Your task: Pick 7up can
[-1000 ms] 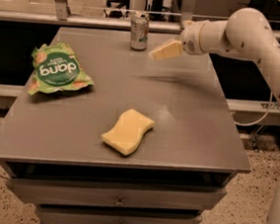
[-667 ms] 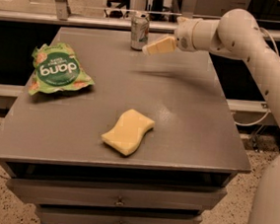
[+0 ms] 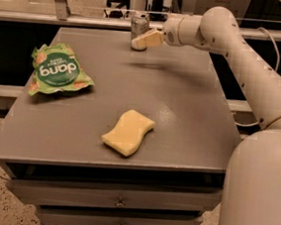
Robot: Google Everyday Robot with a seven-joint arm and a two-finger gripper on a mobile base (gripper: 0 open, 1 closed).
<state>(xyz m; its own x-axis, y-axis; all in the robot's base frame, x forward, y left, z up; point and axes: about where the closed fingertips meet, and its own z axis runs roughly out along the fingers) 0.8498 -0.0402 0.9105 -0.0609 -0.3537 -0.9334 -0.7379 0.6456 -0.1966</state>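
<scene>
The 7up can (image 3: pixel 138 24) stands upright at the far edge of the grey table (image 3: pixel 186 104), near the middle. It is silvery-grey with a shiny top rim. My gripper (image 3: pixel 140 42) reaches in from the right at the end of the white arm (image 3: pixel 222 33). Its cream tip is right at the can's lower half and covers part of it. I cannot tell whether it touches the can.
A green snack bag (image 3: pixel 55 70) lies at the table's left. A yellow sponge (image 3: pixel 127 132) lies near the front middle. Drawers (image 3: pixel 117 202) sit below the tabletop. A metal rail (image 3: pixel 60 19) runs behind the table. The robot's white body (image 3: pixel 259 190) fills the right front.
My gripper has moved left along the far edge, from a gap to the right of the can to right up against it. The can, bag and sponge have not moved.
</scene>
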